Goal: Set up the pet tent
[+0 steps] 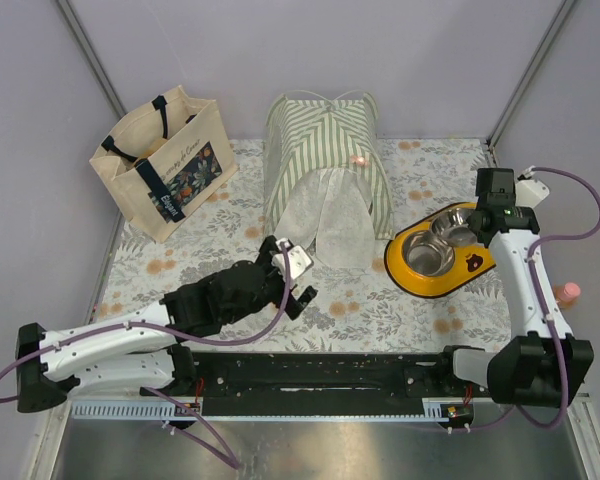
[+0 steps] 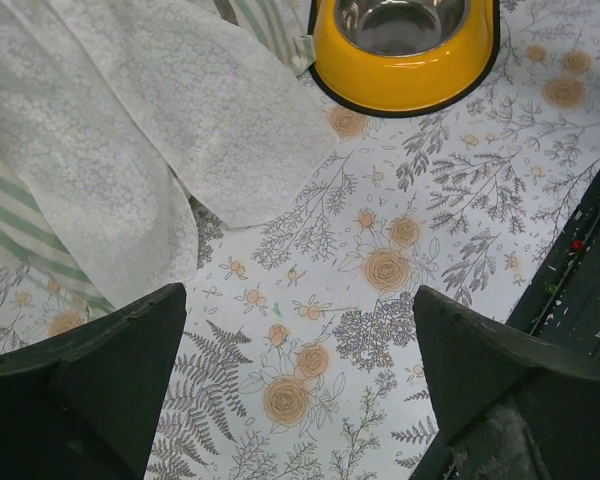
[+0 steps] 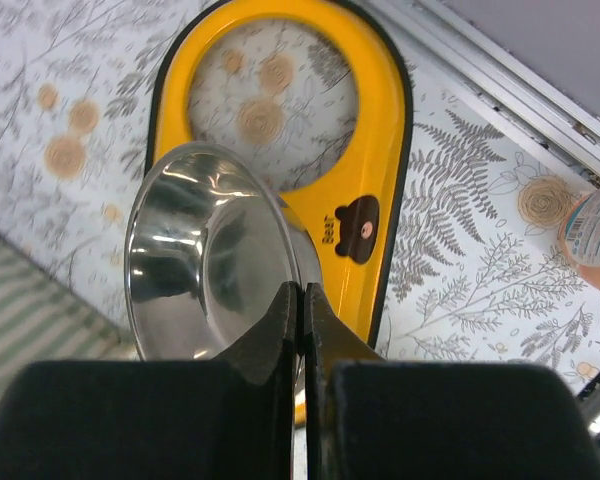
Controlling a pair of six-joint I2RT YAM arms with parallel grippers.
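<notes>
One arm (image 1: 130, 335) stretched low, left fingers (image 2: 80, 390) spread before pet tent (image 1: 320, 150).

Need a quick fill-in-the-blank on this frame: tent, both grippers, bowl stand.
1. The pet tent stands between the canvas tote bag and the ___ bowl stand.
2. The left gripper hangs with jaws ___ above the floral tablecloth.
3. The right gripper is ___ on the rim of a tilted steel bowl.
Missing words: yellow; open; shut.
</notes>
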